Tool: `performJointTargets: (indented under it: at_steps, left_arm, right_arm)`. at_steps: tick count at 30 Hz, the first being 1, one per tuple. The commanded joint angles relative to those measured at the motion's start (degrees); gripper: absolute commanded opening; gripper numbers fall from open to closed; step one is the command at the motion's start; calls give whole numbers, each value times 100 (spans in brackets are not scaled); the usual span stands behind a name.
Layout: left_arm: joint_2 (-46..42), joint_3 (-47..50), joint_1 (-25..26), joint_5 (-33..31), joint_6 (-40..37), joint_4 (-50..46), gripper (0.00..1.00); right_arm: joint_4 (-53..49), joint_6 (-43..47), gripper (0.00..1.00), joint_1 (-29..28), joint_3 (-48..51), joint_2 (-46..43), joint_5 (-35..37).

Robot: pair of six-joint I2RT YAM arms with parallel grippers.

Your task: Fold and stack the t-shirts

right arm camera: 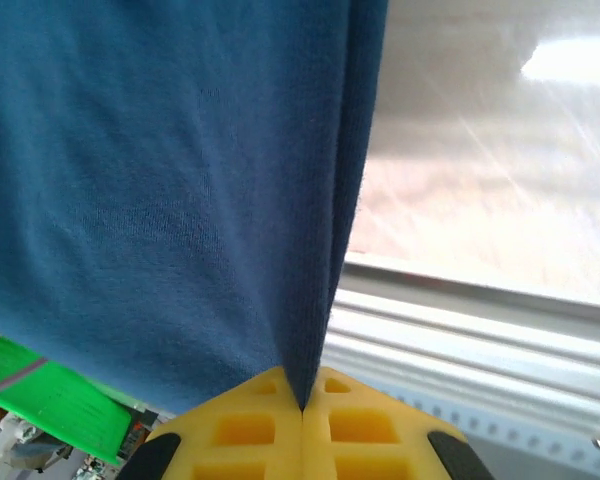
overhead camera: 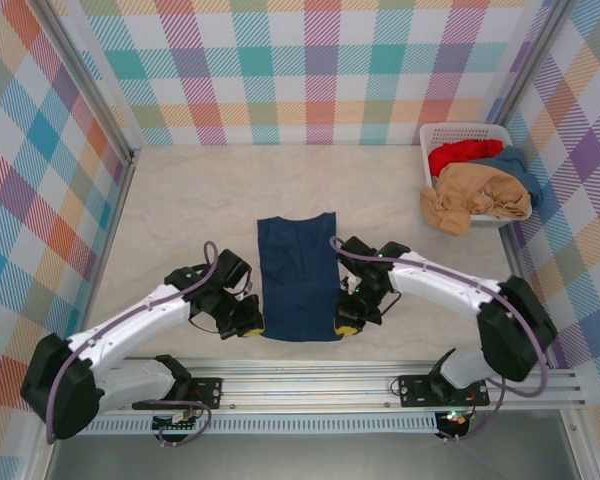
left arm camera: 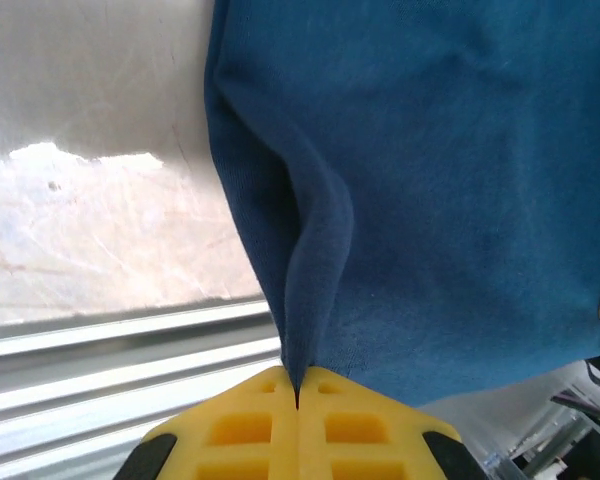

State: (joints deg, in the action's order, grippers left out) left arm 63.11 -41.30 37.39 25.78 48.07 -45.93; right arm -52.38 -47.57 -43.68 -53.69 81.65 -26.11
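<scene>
Top external | 1 navy t-shirt [overhead camera: 298,275] | left claw [overhead camera: 250,328], right claw [overhead camera: 346,327] pinching | 1 basket [overhead camera: 464,126]

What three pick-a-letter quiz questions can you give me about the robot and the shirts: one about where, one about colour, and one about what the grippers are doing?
1. Where does the white basket stand on the table?
A. far right corner
B. near left corner
C. between the arms

2. What colour is the t-shirt lying flat between the arms?
A. red
B. tan
C. navy blue

3. How are the left gripper and right gripper?
A. both wide open
B. both shut on the t-shirt
C. both shut on the basket

Answers:
1 A, the basket sits by the back wall at the right.
2 C, the spread cloth is dark blue.
3 B, each wrist view shows blue cloth pinched in a closed gripper.
</scene>
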Motion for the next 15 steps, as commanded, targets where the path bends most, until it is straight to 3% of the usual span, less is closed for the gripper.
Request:
performJointTargets:
  at_steps: [1,15]
  left_arm:
    - [-181,-125,23,48,249,-373,0]
    - [120,-1473,-231,-1019,484,-342,0]
  right_arm:
    - [-493,-97,0,18,-157,-271,-99]
    - [-609,-118,0,641,-1387,114,364]
